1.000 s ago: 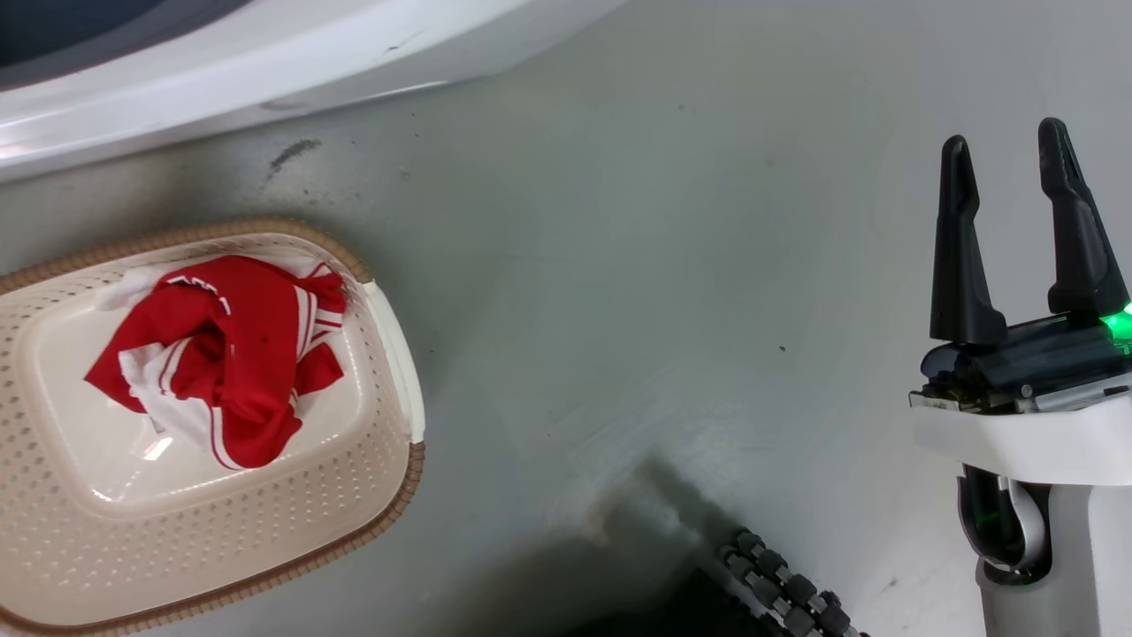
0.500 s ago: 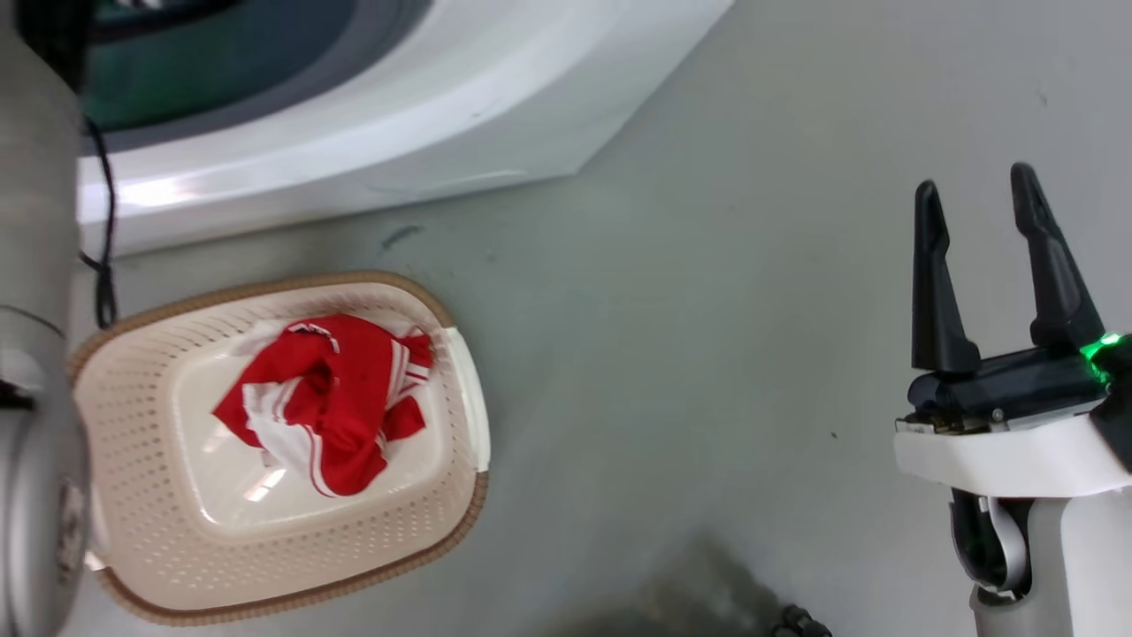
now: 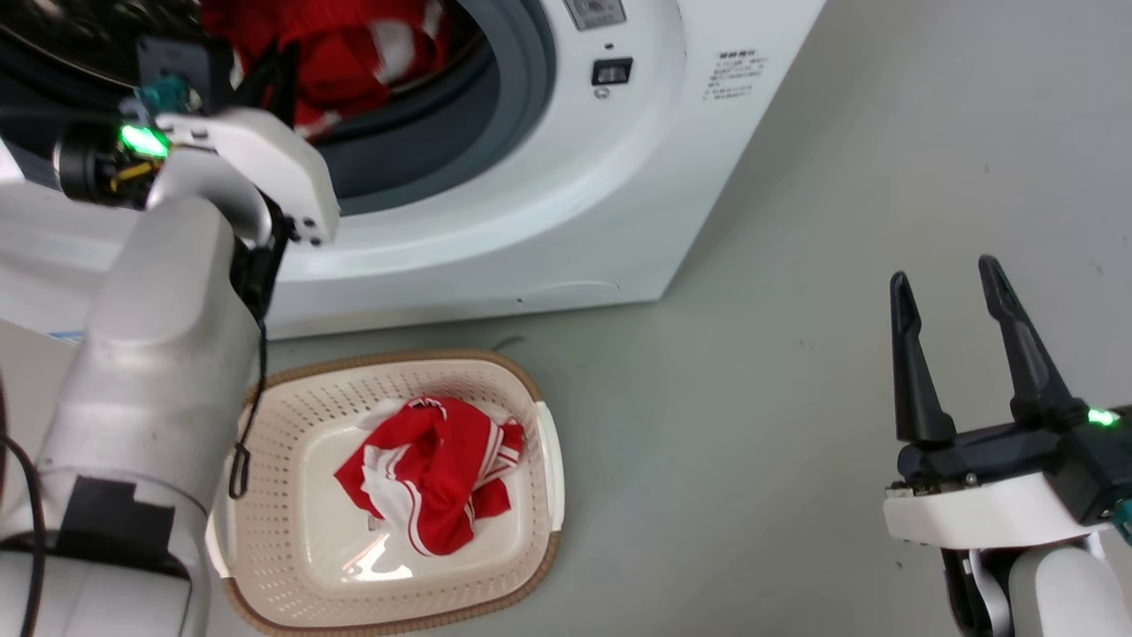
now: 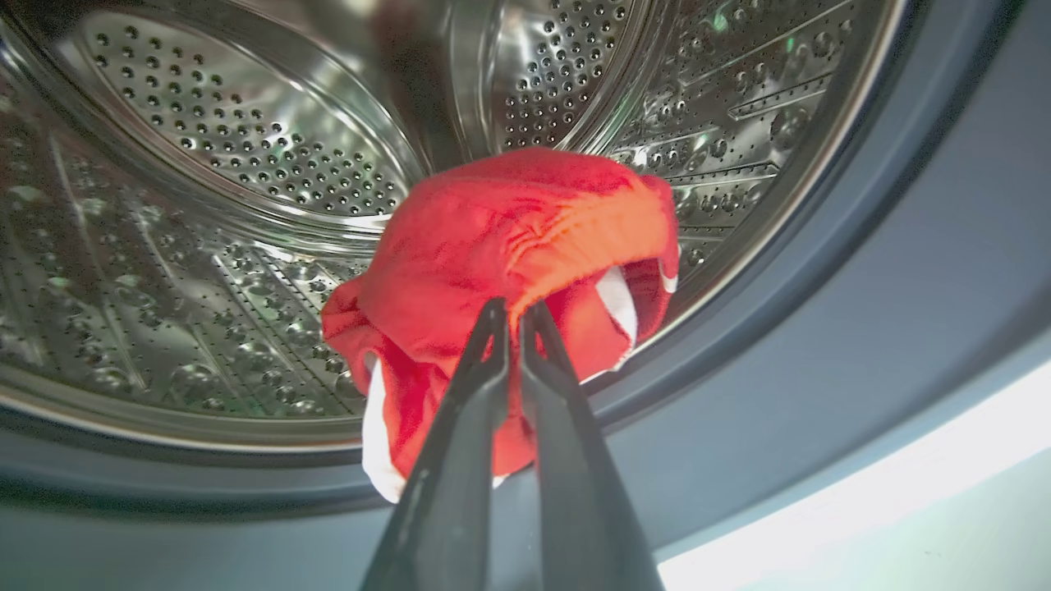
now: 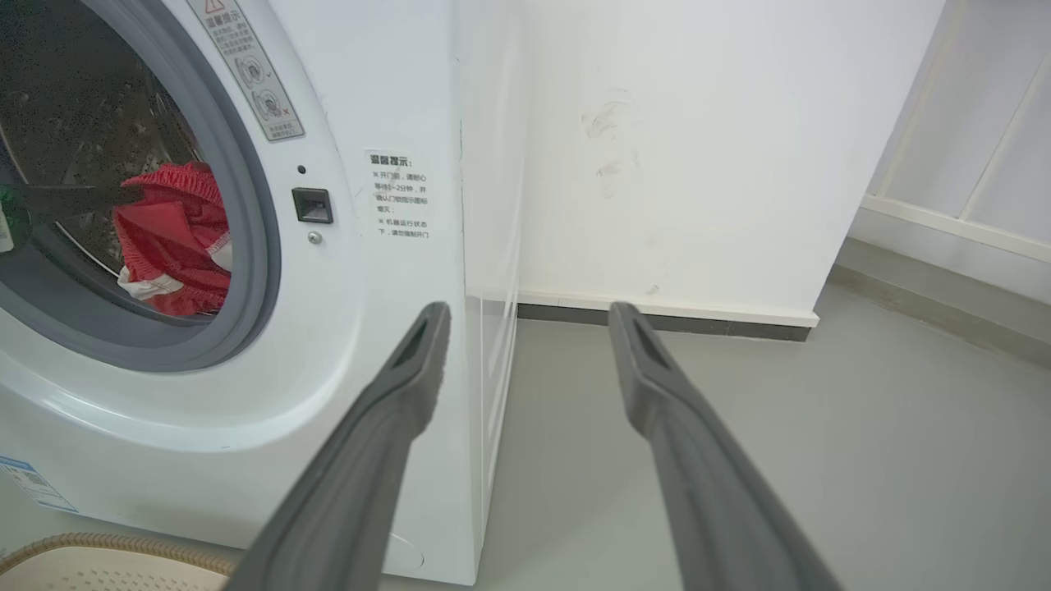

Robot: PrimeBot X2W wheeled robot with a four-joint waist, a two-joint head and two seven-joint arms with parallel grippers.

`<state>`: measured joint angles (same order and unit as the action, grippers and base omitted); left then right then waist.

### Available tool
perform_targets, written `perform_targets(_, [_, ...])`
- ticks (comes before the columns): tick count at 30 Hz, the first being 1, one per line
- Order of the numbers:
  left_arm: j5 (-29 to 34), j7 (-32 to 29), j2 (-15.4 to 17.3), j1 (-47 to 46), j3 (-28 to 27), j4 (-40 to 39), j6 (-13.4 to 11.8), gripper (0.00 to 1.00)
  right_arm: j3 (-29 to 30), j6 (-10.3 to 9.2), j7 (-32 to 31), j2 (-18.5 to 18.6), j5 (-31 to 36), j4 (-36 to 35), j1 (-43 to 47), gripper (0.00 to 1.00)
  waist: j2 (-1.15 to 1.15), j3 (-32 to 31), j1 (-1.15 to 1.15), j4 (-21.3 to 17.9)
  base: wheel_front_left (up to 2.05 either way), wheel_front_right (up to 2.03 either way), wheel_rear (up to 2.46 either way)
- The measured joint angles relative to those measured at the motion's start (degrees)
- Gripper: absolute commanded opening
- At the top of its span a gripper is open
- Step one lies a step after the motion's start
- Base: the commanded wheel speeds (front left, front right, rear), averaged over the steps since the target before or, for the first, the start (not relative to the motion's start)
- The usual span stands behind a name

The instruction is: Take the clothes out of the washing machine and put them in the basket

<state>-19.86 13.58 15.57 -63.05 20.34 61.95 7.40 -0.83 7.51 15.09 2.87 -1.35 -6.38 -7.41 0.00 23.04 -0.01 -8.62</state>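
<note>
The washing machine (image 3: pixel 575 203) stands open, and my left arm (image 3: pixel 177 292) reaches into its porthole. My left gripper (image 4: pixel 513 310) is shut on a red garment with white trim (image 4: pixel 509 238), held at the mouth of the steel drum (image 4: pixel 205 164). That garment also appears in the right wrist view (image 5: pixel 172 238). Another of the red and white clothes (image 3: pixel 433 469) lies bunched in the cream basket (image 3: pixel 283 531) on the floor before the machine. My right gripper (image 3: pixel 944 270) hangs open over bare floor to the right, its fingers spread (image 5: pixel 530 312) with nothing between them.
Grey floor (image 3: pixel 752 398) stretches right of the basket. A white wall with a dark skirting (image 5: pixel 657 320) runs beside the machine. A black cable (image 3: pixel 252 389) hangs from my left arm over the basket's rim.
The head camera has swung up from the floor, bringing the machine's porthole and my left arm inside it into view. The garment in the basket lies as before. My right gripper stays open.
</note>
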Motion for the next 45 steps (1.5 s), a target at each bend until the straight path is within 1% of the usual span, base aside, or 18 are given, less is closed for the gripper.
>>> perform_targets(8, [-1.0, 1.3, 0.8, 9.5, 0.6, -10.5, -0.1, 0.00, 0.0, 0.00, 0.0, 0.0, 0.9, 0.6, 2.7, 1.00, 0.00, -6.0, 0.00, 2.7, 0.00, 0.00, 0.00])
perform_targets(13, [-0.6, 1.3, 2.0, 15.4, 0.7, -20.5, -1.7, 0.00, 0.0, 0.00, 0.0, 0.0, 1.0, 1.0, 4.4, 1.00, 0.00, -9.3, -0.01, 4.0, 0.00, 0.00, 0.00])
perform_targets(17, [-0.6, 0.4, 3.3, 21.0, 0.9, -29.8, -3.5, 0.00, -0.1, 0.00, 0.0, 0.0, 1.2, 1.3, 6.0, 1.00, 0.00, -11.9, -0.01, 4.8, 0.00, 0.00, 0.00])
perform_targets(24, [-0.5, -5.2, 6.9, 29.7, 0.6, -49.1, -7.5, 0.00, -0.3, 0.00, 0.0, 0.0, 1.2, 1.6, 7.9, 1.00, 0.00, -15.4, -0.01, 5.8, 0.00, 0.00, 0.00])
perform_targets(29, [-0.6, -9.2, 9.4, 34.9, -0.4, -62.0, -10.2, 0.00, -0.2, 0.00, 0.0, 0.0, 1.3, 1.6, 8.8, 1.00, 0.00, -16.7, -0.01, 6.3, 0.00, 0.00, 0.00])
perform_targets(32, [-0.6, -11.1, 10.7, 37.6, -0.8, -67.5, -11.6, 0.00, -0.2, 0.00, 0.0, 0.0, 1.3, 1.6, 8.8, 1.00, 0.00, -16.8, 0.00, 6.6, 0.00, 0.00, 0.00])
perform_targets(36, [-1.2, -12.6, 11.4, 41.8, -1.3, -73.3, -13.2, 0.00, -0.2, 0.00, 0.0, 0.0, 1.3, 1.5, 8.8, 1.00, 0.00, -16.3, 0.00, 6.8, 0.00, 0.00, 0.00])
perform_targets(38, [-1.5, -13.0, 11.6, 43.6, -1.2, -74.7, -13.7, 0.00, -0.3, 0.00, 0.0, 0.0, 1.3, 1.4, 8.7, 1.00, 0.00, -15.7, 0.00, 6.9, 0.00, 0.00, 0.00])
perform_targets(42, [-2.3, -13.3, 11.3, 47.2, -0.3, -75.8, -14.0, 0.00, -0.2, 0.00, 0.0, 0.0, 1.4, 1.3, 8.5, 1.00, 0.00, -14.3, 0.00, 7.1, 0.00, 0.00, 0.00])
perform_targets(45, [-3.3, -13.1, 10.8, 49.8, 0.9, -74.9, -14.0, 0.00, -0.1, 0.00, 0.0, 0.0, 1.5, 1.2, 8.0, 1.00, 0.00, -13.1, 0.01, 7.3, 0.00, 0.00, 0.00])
